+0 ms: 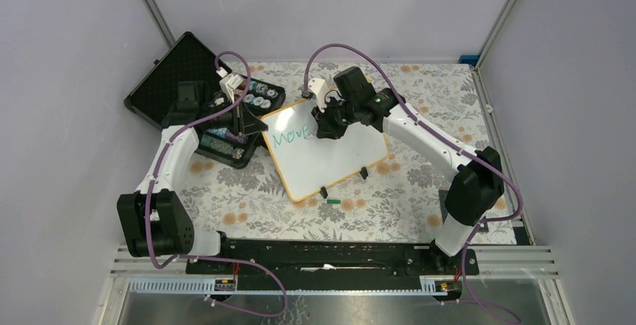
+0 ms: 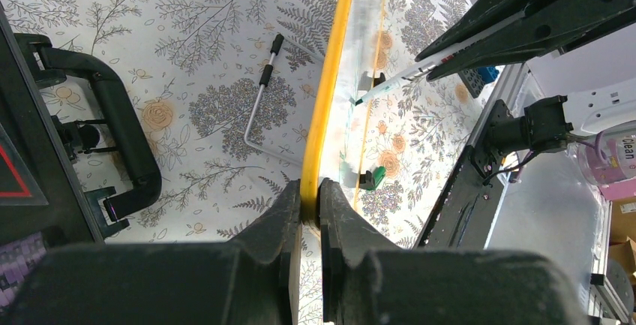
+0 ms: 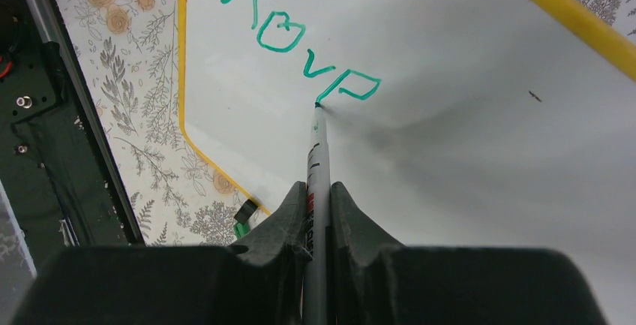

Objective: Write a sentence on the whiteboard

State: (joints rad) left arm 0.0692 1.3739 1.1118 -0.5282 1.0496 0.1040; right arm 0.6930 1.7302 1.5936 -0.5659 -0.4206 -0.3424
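Note:
The whiteboard [image 1: 337, 161], white with an orange-yellow rim, lies tilted in the middle of the floral cloth. My left gripper [image 1: 259, 126] is shut on its left rim [image 2: 330, 77], the yellow edge pinched between the fingertips [image 2: 310, 197]. My right gripper [image 1: 328, 126] is shut on a grey marker [image 3: 316, 160]. Its green tip touches the board at the end of the sentence [image 3: 300, 40], green handwriting that reads "Move". The same green writing [image 1: 291, 136] shows near the board's upper left corner in the top view. The marker [image 2: 405, 77] also shows in the left wrist view.
An open black foam-lined case [image 1: 180, 77] with trays of small parts [image 1: 240, 115] sits at the left, right behind my left gripper. A green cap [image 1: 333, 200] lies by the board's near edge beside a black clip foot [image 1: 324, 191]. The board's thin metal stand shows behind it.

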